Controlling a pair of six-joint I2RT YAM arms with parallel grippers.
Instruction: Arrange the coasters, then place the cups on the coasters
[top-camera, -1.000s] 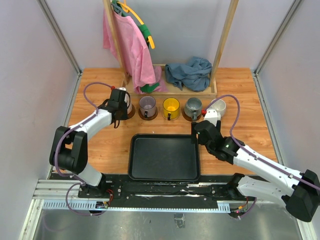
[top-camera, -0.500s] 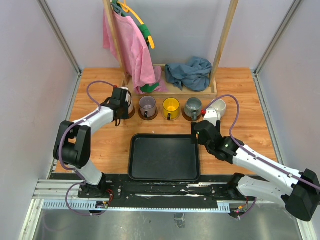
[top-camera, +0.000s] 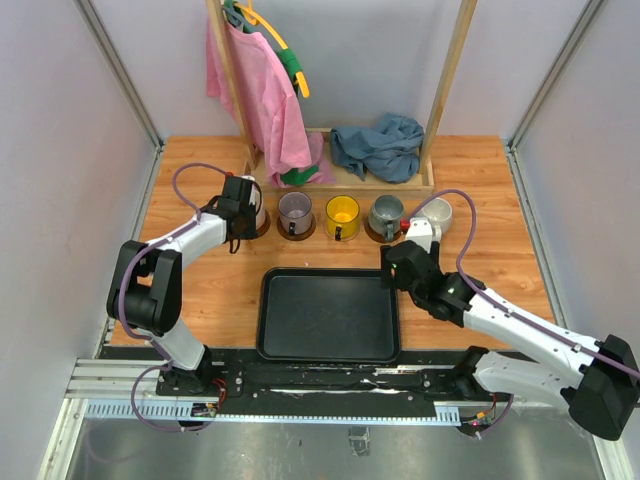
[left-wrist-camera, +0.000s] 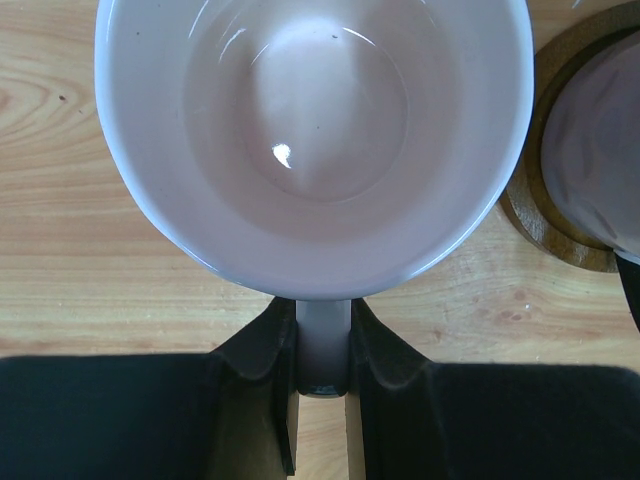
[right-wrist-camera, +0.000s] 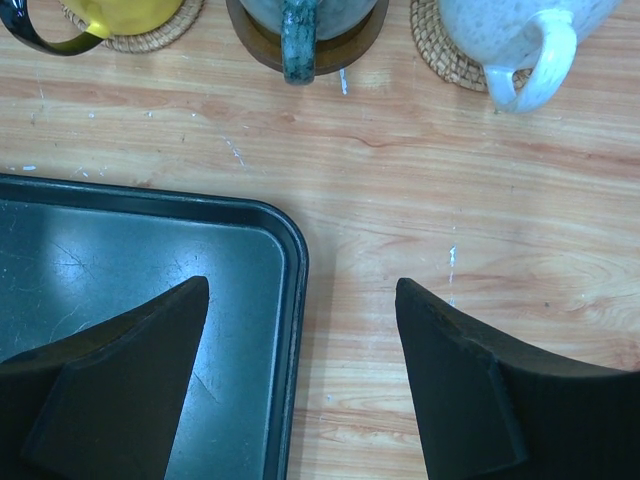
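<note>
My left gripper (left-wrist-camera: 322, 330) is shut on the handle of the pale pink cup (left-wrist-camera: 310, 130), the leftmost cup (top-camera: 257, 205) in the back row; what lies under it is hidden. Beside it the purple cup (left-wrist-camera: 600, 150) sits on a dark brown coaster (left-wrist-camera: 540, 210). The yellow cup (right-wrist-camera: 110, 15) sits on a tan woven coaster (right-wrist-camera: 165, 35), the grey cup (right-wrist-camera: 300, 40) on a dark brown coaster (right-wrist-camera: 350, 50), and the white cup (right-wrist-camera: 510, 30) on a tan coaster (right-wrist-camera: 440, 55). My right gripper (right-wrist-camera: 302, 290) hangs open and empty over the tray's right edge, short of the cups.
A black rectangular tray (top-camera: 330, 315) lies between the arms at the front. Behind the cup row stands a wooden rack (top-camera: 440, 90) with a pink cloth (top-camera: 262, 100) hanging from it and a blue-grey cloth (top-camera: 380, 145) on its base. Grey walls close in both sides.
The left arm's elbow has swung slightly while its gripper stays at the pink cup. The right gripper has stayed where it was.
</note>
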